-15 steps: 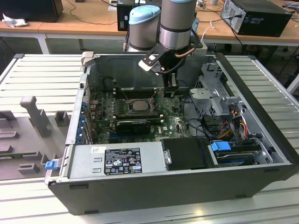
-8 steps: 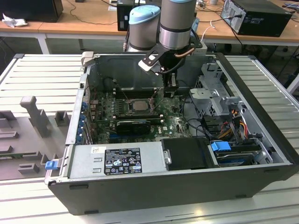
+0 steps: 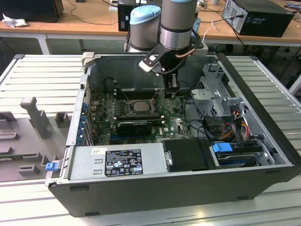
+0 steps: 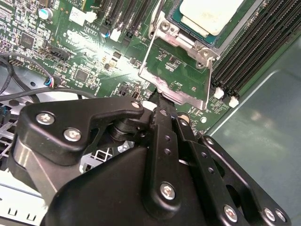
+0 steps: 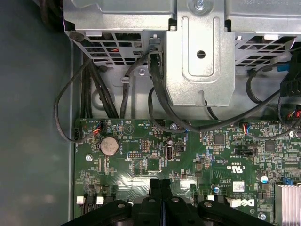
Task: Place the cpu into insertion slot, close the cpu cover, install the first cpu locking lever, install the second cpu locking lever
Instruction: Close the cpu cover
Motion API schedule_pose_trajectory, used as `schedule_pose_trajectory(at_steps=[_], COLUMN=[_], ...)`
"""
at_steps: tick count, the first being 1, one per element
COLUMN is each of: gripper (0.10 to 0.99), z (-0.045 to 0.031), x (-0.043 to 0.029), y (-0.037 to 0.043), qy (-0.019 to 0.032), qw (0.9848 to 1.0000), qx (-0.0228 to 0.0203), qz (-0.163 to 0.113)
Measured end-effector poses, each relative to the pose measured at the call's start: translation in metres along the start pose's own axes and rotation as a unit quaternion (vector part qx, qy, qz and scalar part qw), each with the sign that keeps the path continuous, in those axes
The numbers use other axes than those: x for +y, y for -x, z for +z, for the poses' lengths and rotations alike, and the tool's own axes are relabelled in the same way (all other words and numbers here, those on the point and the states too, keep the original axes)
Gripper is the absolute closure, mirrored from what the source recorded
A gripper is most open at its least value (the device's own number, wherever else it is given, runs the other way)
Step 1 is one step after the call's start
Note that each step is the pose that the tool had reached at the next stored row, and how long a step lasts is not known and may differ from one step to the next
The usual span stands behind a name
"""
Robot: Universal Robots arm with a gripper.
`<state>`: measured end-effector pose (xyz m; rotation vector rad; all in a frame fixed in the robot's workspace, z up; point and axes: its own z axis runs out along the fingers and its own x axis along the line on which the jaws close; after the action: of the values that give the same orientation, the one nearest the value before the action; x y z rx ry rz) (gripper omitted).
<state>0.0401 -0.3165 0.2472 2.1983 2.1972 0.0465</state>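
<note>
Hanging inside the open computer case [image 3: 178, 193], the hand [image 4: 159, 101] is shown with fingers pressed shut, nothing seen between them, at the tilted cpu cover's [image 4: 175, 90] edge, near the cpu [image 4: 211, 14].

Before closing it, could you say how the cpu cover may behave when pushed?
The cpu cover is a thin metal frame: probably light yet stiff. It stands tilted up beside the cpu, so a push likely pivots it.

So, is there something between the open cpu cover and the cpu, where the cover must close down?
No, nothing visible. In the second wrist view the cpu cover is swung open with the gripper at its free edge, and the cpu lies bare, no cable or tool over it.
</note>
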Motion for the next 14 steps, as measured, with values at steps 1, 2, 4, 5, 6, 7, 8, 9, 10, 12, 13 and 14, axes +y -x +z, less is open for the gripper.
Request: schedule_pose_trajectory(at_steps=[1, 2, 4, 5, 6, 7, 8, 9, 10, 12, 13, 14], gripper=[0.980, 0.980, 0.980, 0.980, 0.980, 0.980, 0.980, 0.980, 0.980, 0.980, 0.980, 0.980], z=[0.0000, 0.0000, 0.0000, -0.0001, -0.0002, -0.0002, -0.0001, -0.0002, -0.0002, -0.0002, -0.0002, -0.0002], x=[-0.0001, -0.0002, -0.0004, -0.0021, -0.0030, -0.0032, -0.0033, -0.0034, -0.0036, -0.0039, -0.0040, -0.0041], y=[0.0000, 0.0000, 0.0000, 0.0000, 0.0000, 0.0000, 0.0000, 0.0000, 0.0000, 0.0000, 0.0000, 0.0000], qy=[0.0000, 0.0000, 0.0000, 0.0000, 0.0000, 0.0000, 0.0000, 0.0000, 0.0000, 0.0000, 0.0000, 0.0000], qw=[1.0000, 1.0000, 1.0000, 1.0000, 1.0000, 1.0000, 1.0000, 1.0000, 1.0000, 1.0000, 1.0000, 1.0000], qx=[0.0000, 0.0000, 0.0000, 0.0000, 0.0000, 0.0000, 0.0000, 0.0000, 0.0000, 0.0000, 0.0000, 0.0000], qz=[0.000, 0.000, 0.000, 0.000, 0.000, 0.000, 0.000, 0.000, 0.000, 0.000, 0.000, 0.000])
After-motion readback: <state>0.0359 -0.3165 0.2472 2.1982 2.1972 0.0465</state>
